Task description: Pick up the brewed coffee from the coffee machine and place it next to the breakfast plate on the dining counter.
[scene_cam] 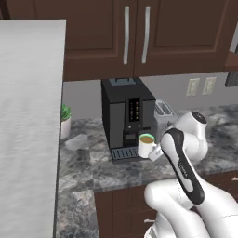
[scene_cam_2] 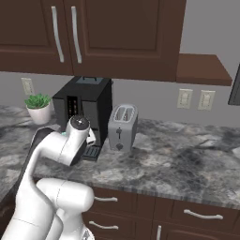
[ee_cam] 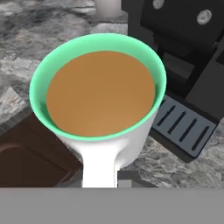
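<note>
The gripper (ee_cam: pixel 99 178) is clamped tight on the handle of the brewed coffee (ee_cam: pixel 99 94), jaws pinched together at the bottom of the hand view. Grabbing by the handle keeps the fingers out of the brown liquid and the mug upright, so nothing spills. The mug hangs just in front of the coffee machine (scene_cam: pixel 128 116), apparently lifted a little off its slotted drip tray (ee_cam: pixel 186 127). Beside the coffee machine stands a silver toaster (scene_cam_2: pixel 122 126); on its far side sits a small potted plant (scene_cam_2: pixel 38 107). All rest on the marble counter (scene_cam_2: pixel 187 159) beneath dark cabinets (scene_cam: pixel 139 32). My read: the carry comes next.
</note>
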### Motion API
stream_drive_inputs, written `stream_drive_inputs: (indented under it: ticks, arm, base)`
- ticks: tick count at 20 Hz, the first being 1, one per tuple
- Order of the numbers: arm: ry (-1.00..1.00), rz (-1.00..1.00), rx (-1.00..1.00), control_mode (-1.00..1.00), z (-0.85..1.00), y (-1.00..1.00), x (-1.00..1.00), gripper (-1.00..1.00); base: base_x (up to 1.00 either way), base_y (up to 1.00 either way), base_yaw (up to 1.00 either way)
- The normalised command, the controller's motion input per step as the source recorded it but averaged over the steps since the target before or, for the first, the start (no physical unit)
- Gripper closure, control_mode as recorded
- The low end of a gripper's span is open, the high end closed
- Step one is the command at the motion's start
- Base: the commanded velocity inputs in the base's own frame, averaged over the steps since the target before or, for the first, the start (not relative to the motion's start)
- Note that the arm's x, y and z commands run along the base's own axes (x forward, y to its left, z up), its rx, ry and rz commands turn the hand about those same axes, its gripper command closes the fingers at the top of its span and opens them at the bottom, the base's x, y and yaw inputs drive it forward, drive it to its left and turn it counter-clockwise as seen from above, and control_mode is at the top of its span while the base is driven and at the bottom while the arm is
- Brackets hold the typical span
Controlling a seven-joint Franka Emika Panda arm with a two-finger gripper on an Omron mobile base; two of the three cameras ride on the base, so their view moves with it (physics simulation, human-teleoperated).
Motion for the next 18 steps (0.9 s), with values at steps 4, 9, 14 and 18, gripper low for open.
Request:
stream_drive_inputs:
  ticks: [4, 9, 14, 18]
  arm:
    - [-0.06, 0.0, 0.0, -1.0, 0.75, -0.38, -0.77, 1.0]
    - [0.0, -0.01, 0.0, -1.0, 0.74, -0.39, -0.43, 1.0]
    - [0.0, 0.0, -0.01, -1.0, 0.14, -0.01, -0.38, 1.0]
    - [0.0, 0.0, 0.0, -1.0, 0.0, 0.0, 0.0, 1.0]
  base:
    - [0.0, 0.0, 0.0]
    - [0.0, 0.0, 0.0]
    - [0.0, 0.0, 0.0]
    - [0.0, 0.0, 0.0]
